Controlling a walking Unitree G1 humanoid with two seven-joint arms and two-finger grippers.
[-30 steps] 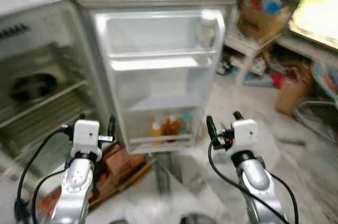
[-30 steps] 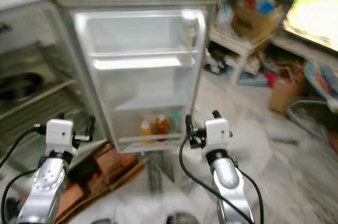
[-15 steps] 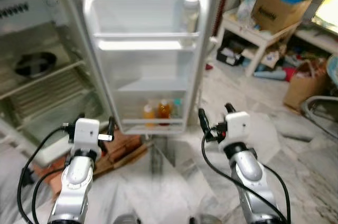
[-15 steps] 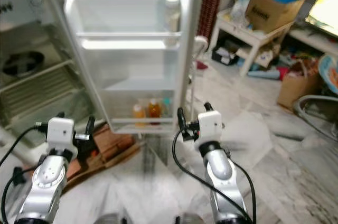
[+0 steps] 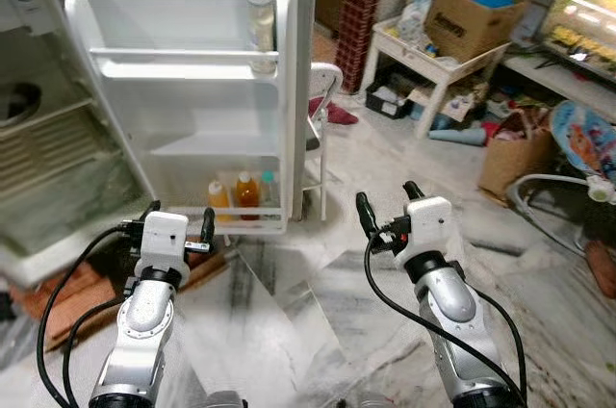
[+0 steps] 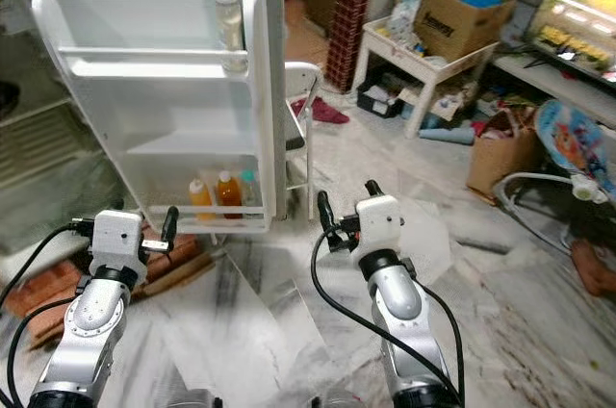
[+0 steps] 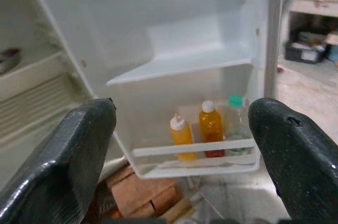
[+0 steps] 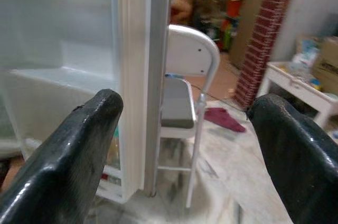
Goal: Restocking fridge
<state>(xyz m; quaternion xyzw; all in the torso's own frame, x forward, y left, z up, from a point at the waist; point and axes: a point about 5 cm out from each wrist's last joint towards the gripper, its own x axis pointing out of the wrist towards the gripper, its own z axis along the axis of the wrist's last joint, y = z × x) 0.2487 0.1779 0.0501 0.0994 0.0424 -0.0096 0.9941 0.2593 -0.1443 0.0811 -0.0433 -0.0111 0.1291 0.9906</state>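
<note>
The fridge door (image 5: 183, 90) stands wide open, with the fridge's wire shelves (image 5: 43, 153) to its left. On the door's bottom shelf stand a yellow bottle (image 7: 180, 137), an orange bottle (image 7: 210, 129) and a clear bottle with a green cap (image 7: 236, 118). A tall pale bottle (image 5: 259, 13) is on the top door shelf. My left gripper (image 5: 179, 219) is open and empty, held low in front of the bottom shelf. My right gripper (image 5: 386, 198) is open and empty, to the right of the door's edge (image 8: 140, 76).
A white chair (image 5: 322, 129) stands just behind the door's edge, with a red cloth (image 5: 332, 114) on the floor. A low white table (image 5: 433, 57) carrying a cardboard box (image 5: 472, 13) is at the back right, a brown bag (image 5: 515, 158) beside it. Bricks and boards (image 5: 58, 283) lie under the fridge.
The whole view has shifted: the fridge now sits further left and more of the room shows on the right. Both arms have reached further forward, their grippers open and empty.
</note>
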